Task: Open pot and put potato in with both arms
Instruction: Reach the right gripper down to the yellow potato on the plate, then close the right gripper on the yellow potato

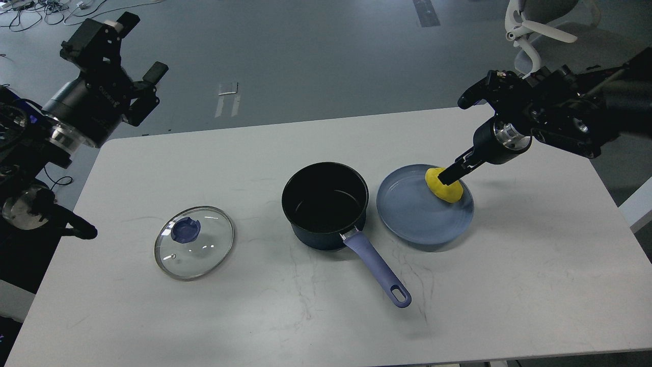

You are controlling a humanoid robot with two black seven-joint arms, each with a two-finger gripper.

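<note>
The pot (326,204) stands open in the middle of the table, its black inside empty and its lavender handle (377,270) pointing to the front right. Its glass lid (194,242) with a blue knob lies flat on the table to the left. The yellow potato (447,189) rests on the far right part of a blue plate (415,219). My right gripper (448,176) reaches down from the right, its dark fingers over the potato's top right; I cannot tell them apart. My left gripper (145,48) is raised beyond the table's far left corner, open and empty.
The white table (535,265) has bare surface at the front and at the right. A white office chair (540,25) stands behind the table at the far right. Cables lie on the floor at the far left.
</note>
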